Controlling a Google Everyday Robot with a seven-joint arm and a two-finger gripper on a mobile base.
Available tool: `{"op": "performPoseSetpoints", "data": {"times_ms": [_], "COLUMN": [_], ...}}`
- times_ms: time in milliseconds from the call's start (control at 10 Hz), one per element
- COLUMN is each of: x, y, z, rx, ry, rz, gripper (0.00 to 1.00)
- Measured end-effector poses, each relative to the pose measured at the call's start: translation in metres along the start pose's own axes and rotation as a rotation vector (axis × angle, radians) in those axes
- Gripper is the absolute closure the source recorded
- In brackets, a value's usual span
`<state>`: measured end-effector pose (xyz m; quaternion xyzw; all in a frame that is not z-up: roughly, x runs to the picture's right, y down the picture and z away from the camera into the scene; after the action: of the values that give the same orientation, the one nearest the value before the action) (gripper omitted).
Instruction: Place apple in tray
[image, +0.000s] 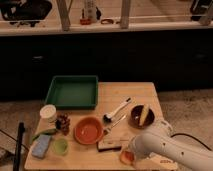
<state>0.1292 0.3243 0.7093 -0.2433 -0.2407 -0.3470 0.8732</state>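
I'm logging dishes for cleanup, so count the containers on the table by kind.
Trays: 1, the tray
Bowls: 2, orange bowl, brown bowl
Cups: 2, white cup, pale-green cup
Total: 5
The end effector is at the near edge of the table, by the apple.

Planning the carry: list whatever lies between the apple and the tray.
The gripper is at the apple, near the table edge. The orange bowl sits roughly on the line to the tray; a low block lies beside the apple.
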Motion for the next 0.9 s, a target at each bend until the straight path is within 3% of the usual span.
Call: {"op": "performPoseSetpoints", "data": {"times_ms": [400,900], "x": [0.009,0.052], "y": [-0.018,-0.06], "z": [-0.017,-0.045], "rx": [-0.02,0.005], "ry": [0.0,0.016], "rz": [-0.026,0.023], "gripper": [1.0,1.0]}}
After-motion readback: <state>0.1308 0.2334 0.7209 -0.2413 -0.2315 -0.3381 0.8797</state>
